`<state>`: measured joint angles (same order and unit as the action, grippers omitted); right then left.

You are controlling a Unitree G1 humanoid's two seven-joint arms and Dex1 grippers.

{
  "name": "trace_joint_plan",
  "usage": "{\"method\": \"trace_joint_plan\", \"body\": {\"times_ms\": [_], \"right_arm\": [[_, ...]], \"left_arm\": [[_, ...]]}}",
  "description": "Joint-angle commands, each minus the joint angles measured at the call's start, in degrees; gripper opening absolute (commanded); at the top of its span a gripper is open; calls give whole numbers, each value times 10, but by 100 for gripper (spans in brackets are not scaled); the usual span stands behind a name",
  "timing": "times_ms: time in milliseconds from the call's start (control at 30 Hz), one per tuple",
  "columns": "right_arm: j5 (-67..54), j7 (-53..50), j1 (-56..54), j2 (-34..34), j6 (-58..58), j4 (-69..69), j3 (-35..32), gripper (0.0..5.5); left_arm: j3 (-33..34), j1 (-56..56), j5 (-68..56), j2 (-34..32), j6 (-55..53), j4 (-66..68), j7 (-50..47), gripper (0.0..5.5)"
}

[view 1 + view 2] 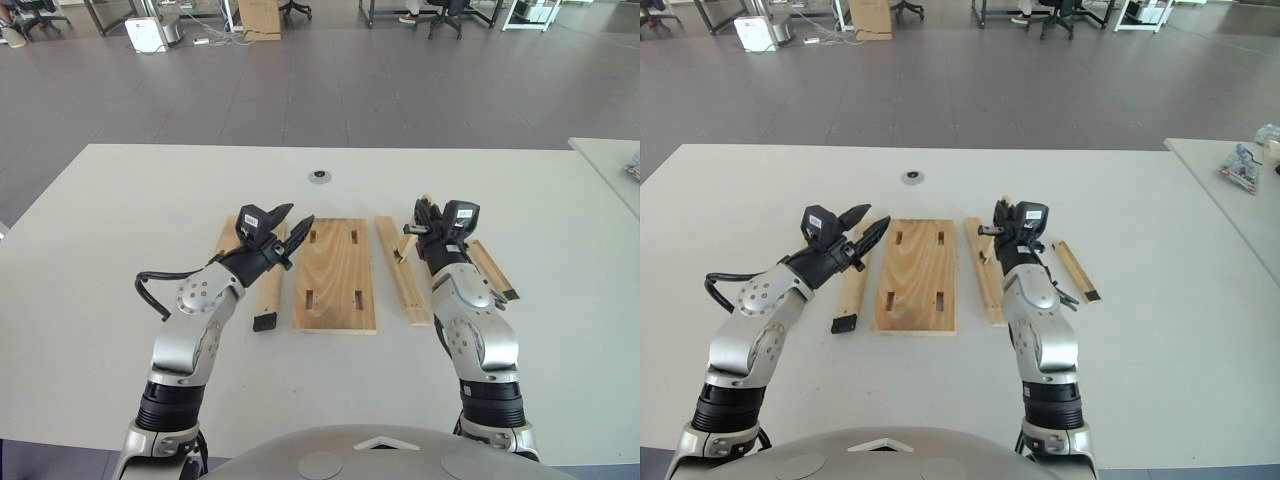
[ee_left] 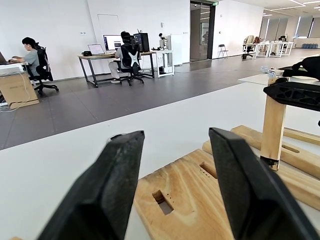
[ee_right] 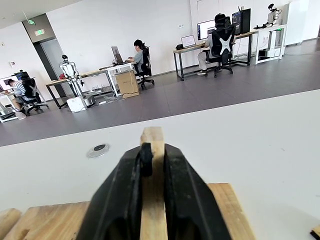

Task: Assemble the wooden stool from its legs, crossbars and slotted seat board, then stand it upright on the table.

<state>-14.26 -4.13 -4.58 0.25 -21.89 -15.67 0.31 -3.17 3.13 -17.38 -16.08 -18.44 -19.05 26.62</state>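
**Light, stiff stool parts: one bar already pinched, the seat board flat between the arms**

The slotted seat board (image 1: 335, 272) lies flat on the bench (image 1: 140, 200), four rectangular slots facing up. A leg with a black foot cap (image 1: 269, 288) lies just beside its left edge. A long rail (image 1: 402, 268) lies along its right edge, and another capped leg (image 1: 488, 266) lies farther right.

The right claw (image 3: 153, 159) is clenched on a short wooden bar (image 3: 152, 136) and holds it roughly upright above the rail. The bar's top end stands proud of the fingers. The left claw (image 1: 299, 215) is partly open and grasps nothing, hanging over the left leg at the board's far-left corner.

The parts look like plain, unfinished softwood, so they are probably light, rigid and fairly grippy, with little risk of crushing. The flat faces suit a two-finger pinch, best taken across the narrow width near mid-length so that the ends stay free for the slots. The seat board looks too broad to span, so an edge grip is likelier. A bar pinched this close to one end may pivot when it is pressed into a snug slot.
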Motion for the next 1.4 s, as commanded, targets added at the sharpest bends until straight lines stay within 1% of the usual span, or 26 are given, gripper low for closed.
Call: {"method": "trace_joint_plan", "body": {"times_ms": [33, 167, 267, 400, 467, 667, 800, 900, 933, 967, 1067, 1133, 1267, 1333, 1400], "right_arm": [[16, 14, -10, -1, 13, 29, 7, 42], [55, 48, -2, -19, 52, 96, 34, 42], [63, 64, 21, -21, 99, 124, 32, 42], [86, 105, 73, -39, 261, 161, 33, 42], [88, 111, 92, -36, 307, 180, 28, 42], [89, 105, 100, -29, 350, 201, 19, 42], [87, 107, 98, -30, 371, 221, 11, 42], [92, 116, 92, -36, 368, 228, 16, 42], [90, 120, 91, -36, 368, 228, 18, 81], [90, 121, 88, -36, 368, 227, 19, 94], [75, 133, 90, -42, 352, 196, 14, 156], [51, 157, 101, -72, 294, 139, 5, 194], [-20, 191, 115, -119, 129, 18, -11, 272], [-44, 194, 144, -133, 54, -37, -3, 276], [-50, 199, 169, -146, 8, -71, 7, 276]], "left_arm": [[-5, 10, 6, -4, 2, 0, 4, 237], [-7, 9, 5, -2, 2, 0, 4, 237], [-6, 4, 4, -2, 3, -1, 4, 237], [-9, -7, 2, -8, 15, -13, 15, 237], [-6, -13, -12, -4, 24, -24, 24, 237], [0, -11, -17, -5, 38, -28, 26, 237], [8, -5, -18, 6, 65, -20, 19, 237], [8, -6, -16, 8, 79, -15, 18, 237], [8, -5, -16, 9, 83, -13, 17, 237], [7, -5, -16, 10, 86, -11, 17, 237], [3, -3, -12, 9, 90, -6, 16, 237], [1, -7, -4, 7, 92, -2, 14, 237], [0, -21, 6, 13, 96, -5, 5, 237], [1, -31, 8, 17, 96, -10, -1, 237], [3, -41, 9, 18, 97, -16, -6, 237]]}}
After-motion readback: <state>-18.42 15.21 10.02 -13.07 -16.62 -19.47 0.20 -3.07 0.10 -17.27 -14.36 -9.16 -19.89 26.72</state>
